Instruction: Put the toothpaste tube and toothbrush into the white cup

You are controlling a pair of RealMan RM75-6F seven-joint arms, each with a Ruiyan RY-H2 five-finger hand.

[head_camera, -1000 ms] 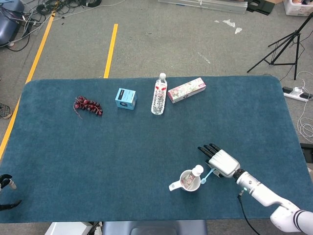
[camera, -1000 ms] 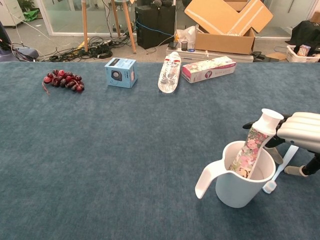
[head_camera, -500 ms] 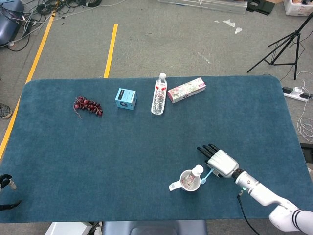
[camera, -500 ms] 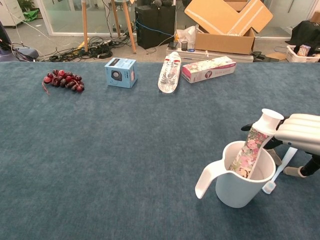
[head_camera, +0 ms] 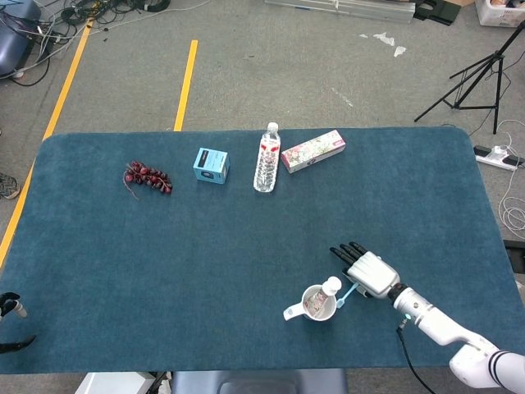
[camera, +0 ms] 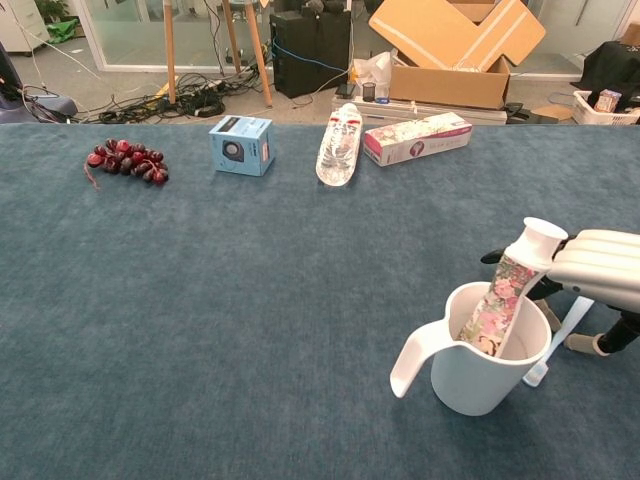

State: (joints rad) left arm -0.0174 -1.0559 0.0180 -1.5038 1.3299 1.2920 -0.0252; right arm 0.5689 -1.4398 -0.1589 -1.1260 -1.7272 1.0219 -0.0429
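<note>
Head view: white cup (head_camera: 317, 305) near the front edge of the blue table (head_camera: 123, 271), right of centre, handle turned to the left. Toothpaste tube (head_camera: 327, 291) standing tilted inside it, white cap up and leaning to the right. Right hand (head_camera: 366, 268) just beside the cup on its right side, back of the hand upward, dark fingertips (head_camera: 349, 249) stretched out toward the far side of the table. Toothbrush (head_camera: 348, 294) held under this hand, light blue, slanting down to the left beside the cup wall, outside the cup. Left hand (head_camera: 10, 306) only a small dark part at the left border, state cannot be told. Along the far side: red grapes (head_camera: 148, 177), small blue box (head_camera: 211, 165), water bottle (head_camera: 266, 158) lying down, and flowered carton (head_camera: 312, 150). Chest view: cup (camera: 480, 360) at lower right with the flowered tube (camera: 506, 296) leaning on its right rim, cap just beside the pale fingers of the right hand (camera: 600, 270). Toothbrush (camera: 558, 340) gripped under the hand, hanging aslant, bristle end low beside the outside of the cup, apart from the table or touching it, cannot tell. Grapes (camera: 126, 159), blue box (camera: 241, 143), bottle (camera: 339, 144) and carton (camera: 417, 137) in a row at the far edge.
</note>
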